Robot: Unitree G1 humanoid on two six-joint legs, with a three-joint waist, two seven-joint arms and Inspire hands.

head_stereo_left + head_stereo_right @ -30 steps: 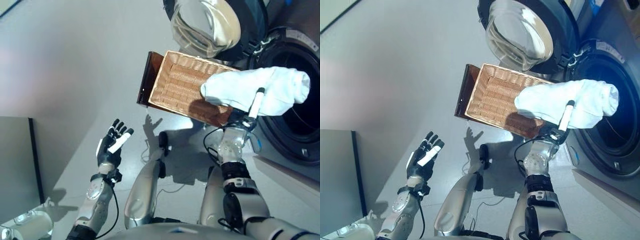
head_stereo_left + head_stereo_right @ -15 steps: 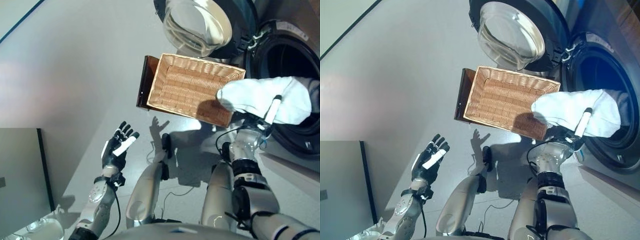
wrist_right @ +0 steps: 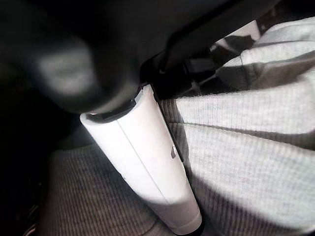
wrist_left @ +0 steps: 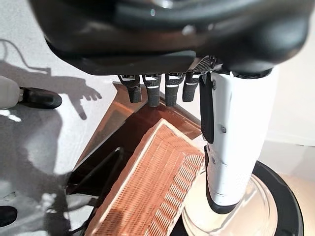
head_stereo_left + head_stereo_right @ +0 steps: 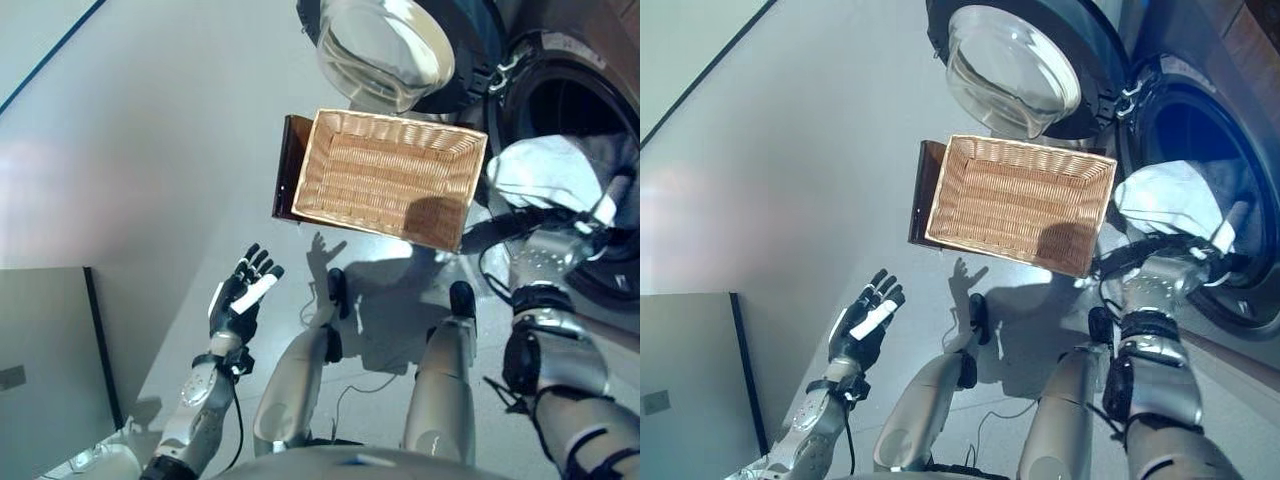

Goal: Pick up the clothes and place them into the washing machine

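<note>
A white ribbed cloth (image 5: 545, 168) hangs in the mouth of the washing machine's drum (image 5: 585, 105), at the right. My right hand (image 5: 555, 232) is under it, shut on the cloth. In the right wrist view its white thumb (image 3: 147, 162) presses against the cloth (image 3: 256, 147), with the dark drum behind. My left hand (image 5: 245, 295) is open in the air at the lower left, palm up and holding nothing; its straight fingers (image 4: 152, 91) show in the left wrist view.
A wicker basket (image 5: 385, 180) with nothing in it rests on a dark brown stand (image 5: 288, 165) left of the drum. The machine's round glass door (image 5: 385, 45) stands swung open above the basket. A grey panel (image 5: 50, 370) is at the lower left.
My right hand has carried the white cloth rightwards, from over the basket's corner into the drum's mouth. The camera has shifted slightly. The left hand has hardly moved.
</note>
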